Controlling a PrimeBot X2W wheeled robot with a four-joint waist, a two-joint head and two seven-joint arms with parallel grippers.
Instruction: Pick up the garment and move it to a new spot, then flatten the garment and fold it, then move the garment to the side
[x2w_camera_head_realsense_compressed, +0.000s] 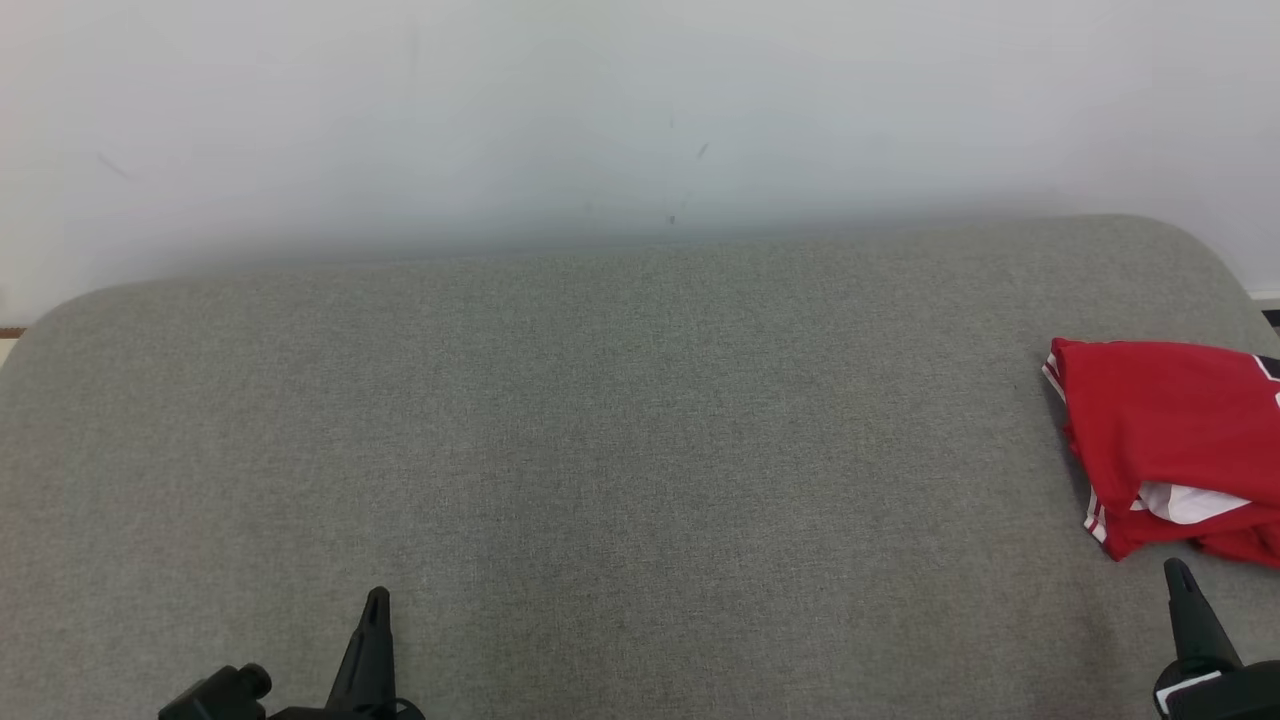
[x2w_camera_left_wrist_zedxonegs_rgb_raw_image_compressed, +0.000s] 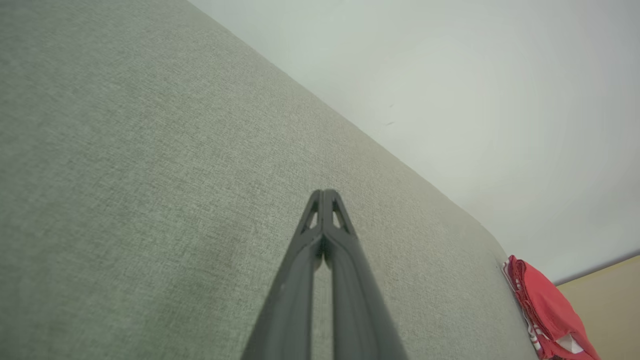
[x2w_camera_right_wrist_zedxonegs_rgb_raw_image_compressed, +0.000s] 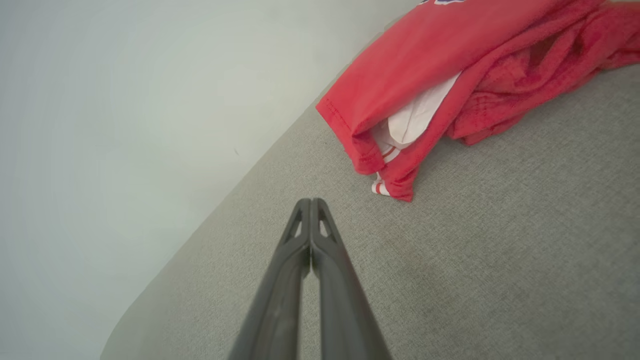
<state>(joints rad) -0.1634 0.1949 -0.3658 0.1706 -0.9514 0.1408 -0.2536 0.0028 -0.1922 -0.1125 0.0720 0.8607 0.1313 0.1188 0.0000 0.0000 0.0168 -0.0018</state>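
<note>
While both tools hang empty over the near edge, the holdings stand as follows.

1. Red fabric garment with white striped trim (x2w_camera_head_realsense_compressed: 1170, 440) (x2w_camera_left_wrist_zedxonegs_rgb_raw_image_compressed: 547, 310) (x2w_camera_right_wrist_zedxonegs_rgb_raw_image_compressed: 425, 75). Location: far right edge of the worktop, partly cut off by the head view's right border. Condition: doubled over into a rough bundle, with a smooth top layer, a white inner panel showing at the near corner and rumpled folds along one side. Nothing touches it.

2. Grey woven-fabric worktop with rounded corners (x2w_camera_head_realsense_compressed: 600, 420). It carries the garment at its right side.

3. Left tool (x2w_camera_head_realsense_compressed: 375, 605) (x2w_camera_left_wrist_zedxonegs_rgb_raw_image_compressed: 324, 192), two long dark fingers. Clenched tip to tip, grasping nothing. Location: lower left, well apart from the garment.

4. Right tool (x2w_camera_head_realsense_compressed: 1178, 572) (x2w_camera_right_wrist_zedxonegs_rgb_raw_image_compressed: 310, 201), same pattern. Clenched and empty, with its tip near the garment's striped corner but apart from it.

5. Plain pale wall (x2w_camera_head_realsense_compressed: 600, 100) behind the worktop.

Progress, as judged: the garment lies released at the side, and its straight edge and flat top suggest a fold already made. That would leave little beyond tidying the loose side. The bundle is untidy enough, though, that it could equally be unhandled stock. In that case the pick-up, flattening, fold and move aside all remain. The pictures do not settle which.
</note>
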